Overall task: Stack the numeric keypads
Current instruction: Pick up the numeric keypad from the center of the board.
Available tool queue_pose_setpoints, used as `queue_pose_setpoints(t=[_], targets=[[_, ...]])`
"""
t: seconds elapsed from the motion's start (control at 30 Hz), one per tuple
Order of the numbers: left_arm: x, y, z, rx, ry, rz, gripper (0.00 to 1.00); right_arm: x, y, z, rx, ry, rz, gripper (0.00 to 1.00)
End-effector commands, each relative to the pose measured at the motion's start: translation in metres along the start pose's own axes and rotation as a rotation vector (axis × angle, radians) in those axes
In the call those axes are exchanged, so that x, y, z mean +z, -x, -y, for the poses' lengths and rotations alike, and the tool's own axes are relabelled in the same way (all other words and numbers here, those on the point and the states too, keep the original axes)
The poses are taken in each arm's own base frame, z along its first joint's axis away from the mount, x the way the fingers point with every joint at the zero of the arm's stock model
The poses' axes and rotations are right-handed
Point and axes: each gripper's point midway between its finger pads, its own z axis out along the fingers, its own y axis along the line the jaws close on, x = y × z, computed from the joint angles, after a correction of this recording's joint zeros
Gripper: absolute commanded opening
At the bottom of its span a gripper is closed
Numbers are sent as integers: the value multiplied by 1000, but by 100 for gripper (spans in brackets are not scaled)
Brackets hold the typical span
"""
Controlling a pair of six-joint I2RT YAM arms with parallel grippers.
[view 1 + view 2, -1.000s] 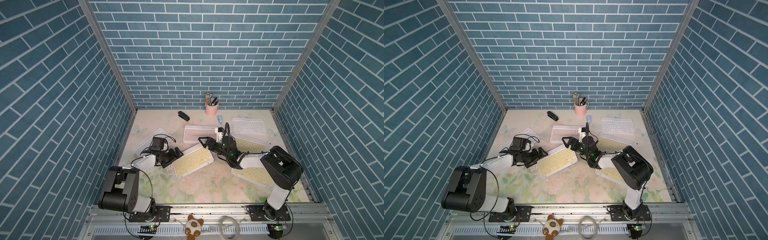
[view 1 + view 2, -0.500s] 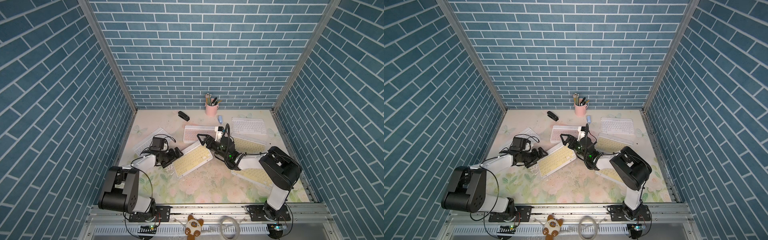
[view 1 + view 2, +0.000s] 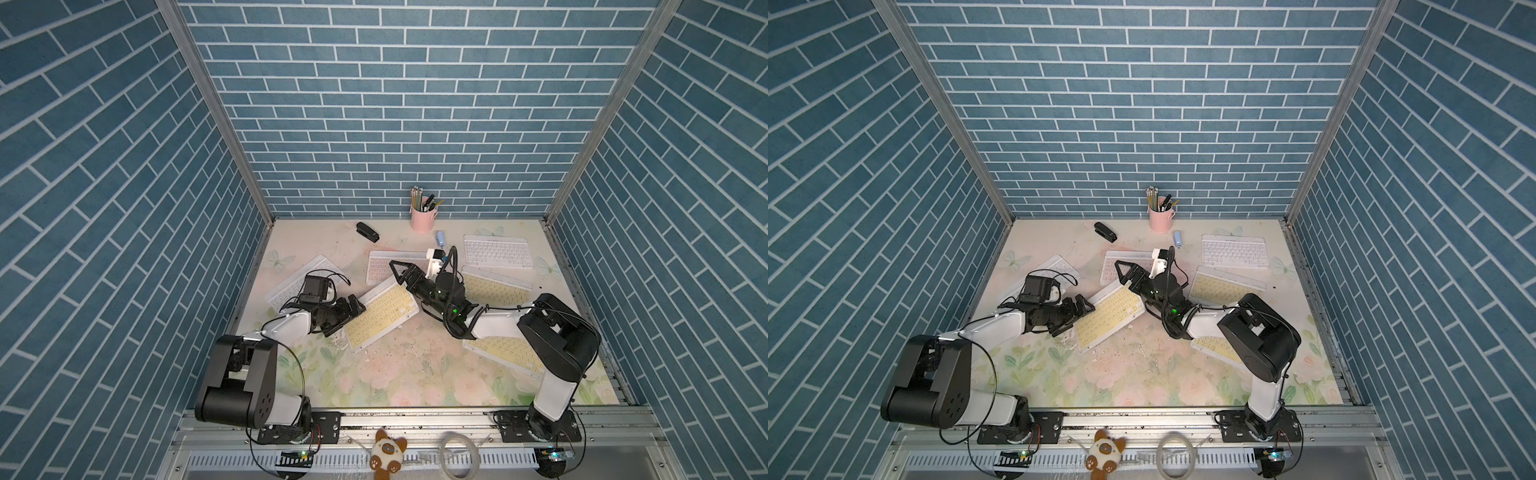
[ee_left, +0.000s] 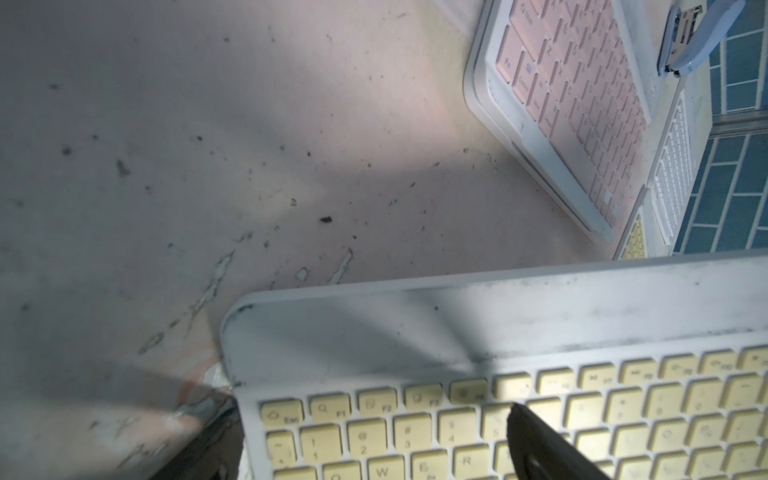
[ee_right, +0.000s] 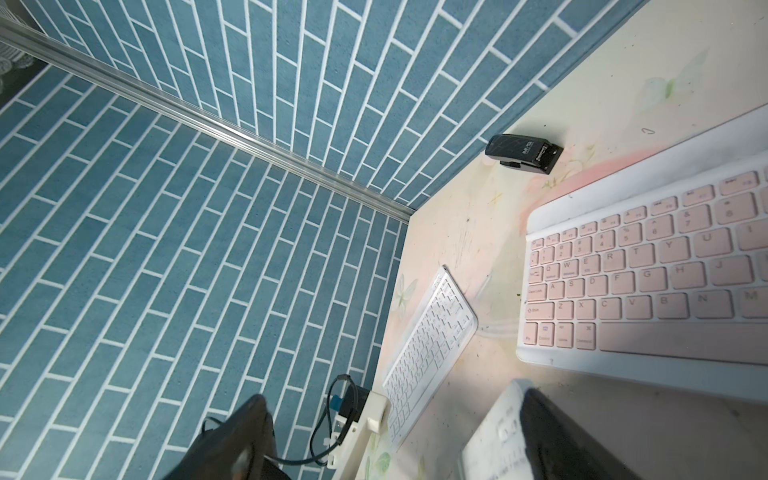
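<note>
Nearest, a flat pale yellow keypad with a white frame (image 3: 503,353) lies partly under the right arm (image 3: 494,322). Next, the left gripper (image 3: 352,312) sits wide open at the near short end of a 2nd pale yellow keypad (image 3: 384,309), slanted in the middle of the flowery table (image 3: 395,382). The right gripper (image 3: 400,272) is wide open around its far end, propping it up off the table. Behind sit a pink keypad (image 3: 378,268) and a white keypad (image 3: 496,251). They look thin, stiff, light and smooth, so they may slip; the plain white rim at a short end seems the best place to grab.
</note>
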Motion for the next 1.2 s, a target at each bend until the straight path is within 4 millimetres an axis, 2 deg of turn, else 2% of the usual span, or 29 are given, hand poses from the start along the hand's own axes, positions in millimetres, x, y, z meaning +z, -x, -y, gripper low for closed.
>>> queue_pose_setpoints(t=[0.0, 0.13, 0.3, 0.4, 0.7, 0.83, 1.17], targets=[[8, -27, -3, -17, -23, -97, 100, 4, -53, -6, 164, 7, -140, 94], [8, -27, -3, -17, -24, -96, 99, 10, -57, -7, 187, 1, -141, 94], [8, -29, -5, -18, -27, -94, 100, 12, -62, 6, 252, -28, -118, 93], [9, -30, -5, -18, -29, -94, 100, 14, -62, 5, 264, -21, -112, 93], [9, -28, -4, -17, -37, -90, 100, 9, -65, 15, 288, -79, -115, 92], [9, -28, -3, -15, -40, -89, 100, 11, -83, 28, 275, -231, -218, 91], [10, -30, -4, -16, -38, -94, 100, 9, -92, 36, 293, -245, -246, 90]])
